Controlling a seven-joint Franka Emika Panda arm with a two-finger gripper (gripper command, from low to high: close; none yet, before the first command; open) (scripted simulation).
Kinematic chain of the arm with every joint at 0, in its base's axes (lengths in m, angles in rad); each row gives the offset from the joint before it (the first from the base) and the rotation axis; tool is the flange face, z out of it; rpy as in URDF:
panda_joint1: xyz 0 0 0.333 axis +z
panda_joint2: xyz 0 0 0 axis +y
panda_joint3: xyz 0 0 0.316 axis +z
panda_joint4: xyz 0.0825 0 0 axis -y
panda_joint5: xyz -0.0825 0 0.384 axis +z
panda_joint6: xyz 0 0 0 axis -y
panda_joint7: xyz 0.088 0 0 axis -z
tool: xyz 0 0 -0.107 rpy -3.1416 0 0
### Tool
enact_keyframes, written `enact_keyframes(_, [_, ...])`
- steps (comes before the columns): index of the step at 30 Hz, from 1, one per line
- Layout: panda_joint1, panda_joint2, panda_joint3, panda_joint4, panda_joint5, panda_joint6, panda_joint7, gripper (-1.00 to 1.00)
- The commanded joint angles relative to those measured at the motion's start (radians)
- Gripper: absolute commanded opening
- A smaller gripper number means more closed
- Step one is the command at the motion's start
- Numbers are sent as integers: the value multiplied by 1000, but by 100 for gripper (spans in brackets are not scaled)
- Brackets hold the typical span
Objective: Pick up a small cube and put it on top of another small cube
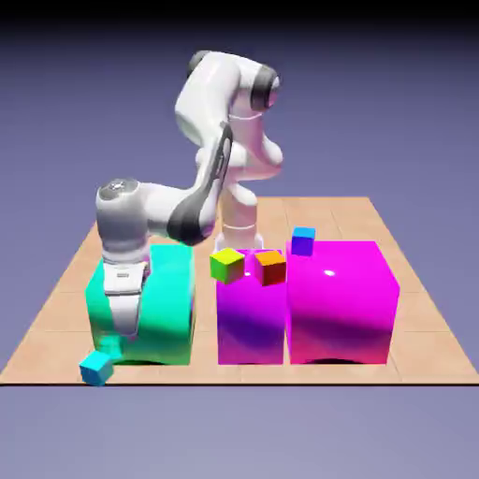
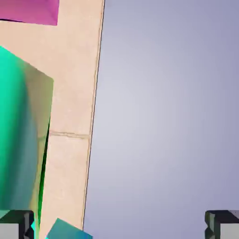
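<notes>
Small cyan cube [image 1: 96, 368] sits at table's near edge, beside large teal-green block [image 1: 178, 309] – likely light, rigid; best gripped mid-height on opposite side faces. Turned askew, no long axis. Two-finger grey-tipped gripper [image 2: 119, 224] is spread wide, nothing held. Orange-topped red cube [image 1: 270, 268] is farther back.

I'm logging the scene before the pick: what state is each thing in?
Tool: open, holding nothing.
Cyan cube: not gripped, near the table's front edge.
Orange-topped cube: nothing on top.
Yellow-green cube: nothing on top.
Royal-blue cube: nothing on top.
</notes>
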Motion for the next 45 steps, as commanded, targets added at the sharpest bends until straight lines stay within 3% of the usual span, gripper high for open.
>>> enact_keyframes(1, [2,20,-10,18,5,-15,-44,0])
enact_keyframes(17, [37,341,-173,306,93,-259,-739,0])
enact_keyframes(29, [-151,537,-200,535,234,-557,-1227,0])
enact_keyframes(34, [-137,590,-167,439,274,-423,-1252,0])
enact_keyframes(35, [-137,590,-167,439,274,-423,-1252,-100])
enact_keyframes(39, [-151,538,-199,532,235,-553,-1228,-100])
enact_keyframes(45, [63,456,-313,466,207,-601,-1218,-100])
